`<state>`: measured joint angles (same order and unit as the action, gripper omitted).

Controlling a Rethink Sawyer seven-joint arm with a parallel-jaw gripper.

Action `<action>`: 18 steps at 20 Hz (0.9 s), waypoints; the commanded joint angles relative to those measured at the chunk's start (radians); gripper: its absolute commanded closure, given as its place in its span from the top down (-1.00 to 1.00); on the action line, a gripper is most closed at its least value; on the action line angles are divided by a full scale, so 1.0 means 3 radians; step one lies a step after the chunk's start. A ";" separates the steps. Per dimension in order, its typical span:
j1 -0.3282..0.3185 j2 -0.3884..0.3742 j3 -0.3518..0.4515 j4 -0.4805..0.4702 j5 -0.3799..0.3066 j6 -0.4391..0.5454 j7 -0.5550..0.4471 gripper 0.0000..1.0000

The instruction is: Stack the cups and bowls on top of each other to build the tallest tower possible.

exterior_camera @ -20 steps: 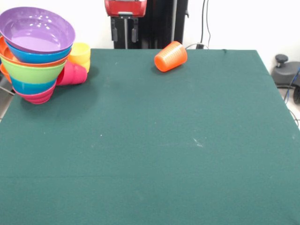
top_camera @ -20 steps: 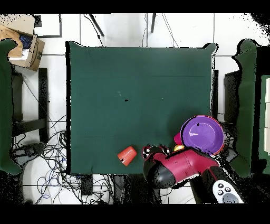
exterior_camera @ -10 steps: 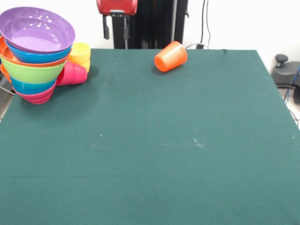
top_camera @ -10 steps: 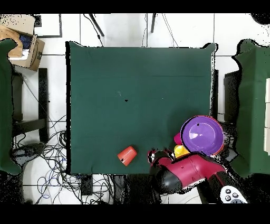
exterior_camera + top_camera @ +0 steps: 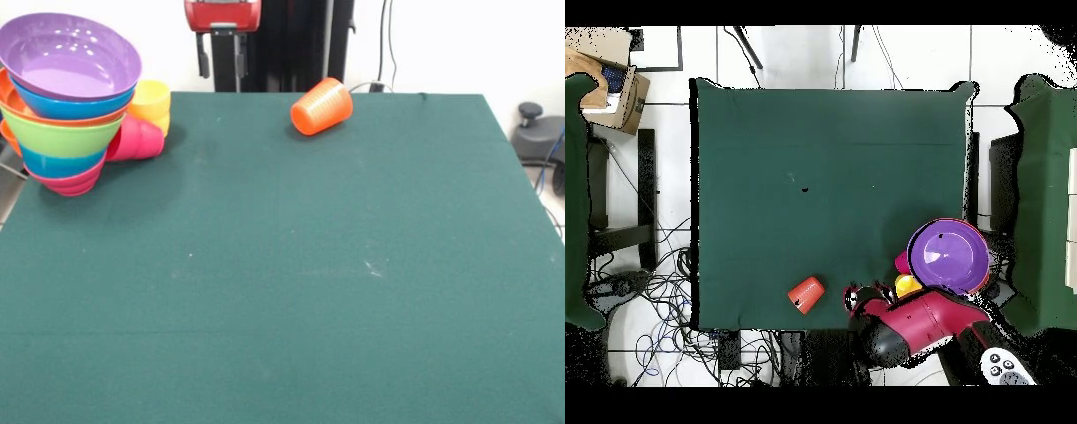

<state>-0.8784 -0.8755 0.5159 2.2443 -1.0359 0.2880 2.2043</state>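
Observation:
The tower (image 5: 66,102) of nested bowls stands at the table's far left corner, with the purple bowl (image 5: 69,55) on top and blue, orange, lime green, translucent blue and magenta below. From overhead the purple bowl (image 5: 947,256) covers the pile. The yellow cup (image 5: 152,99) and the red-pink cup (image 5: 137,140) lie against the tower's right side. The orange cup (image 5: 321,106) lies on its side near the far edge and also shows overhead (image 5: 805,294). My gripper (image 5: 221,66) hangs open and empty over the far edge, between tower and orange cup; it also shows overhead (image 5: 858,297).
The green table (image 5: 309,265) spreads across both views. A cardboard box (image 5: 615,85) and loose cables (image 5: 655,290) lie on the floor beside it. A grey device (image 5: 537,132) sits past the table's right edge.
My gripper has shifted a little to the left along the far edge, toward the tower. The cups and bowls have not moved.

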 commanded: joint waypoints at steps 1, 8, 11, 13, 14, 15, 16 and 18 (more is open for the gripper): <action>-0.0162 0.0291 0.0248 0.0040 -0.0314 0.0361 -0.0969 1.00; -0.0544 0.0328 0.0526 -0.0048 -0.0079 0.0657 -0.1408 1.00; -0.0658 0.0335 0.0652 -0.0078 0.0035 0.0775 -0.1522 1.00; -0.0690 0.0350 0.0693 -0.0098 0.0054 0.0813 -0.1540 1.00; -0.0684 0.0365 0.0692 -0.0114 0.0037 0.0817 -0.1525 1.00; -0.0683 0.0379 0.0695 -0.0128 0.0026 0.0828 -0.1522 1.00; -0.0675 0.0397 0.0688 -0.0142 -0.0001 0.0821 -0.1505 1.00; -0.0671 0.0424 0.0676 -0.0151 -0.0049 0.0806 -0.1485 1.00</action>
<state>-1.1072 -0.8311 0.6382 2.2440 -1.0344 0.4275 2.0339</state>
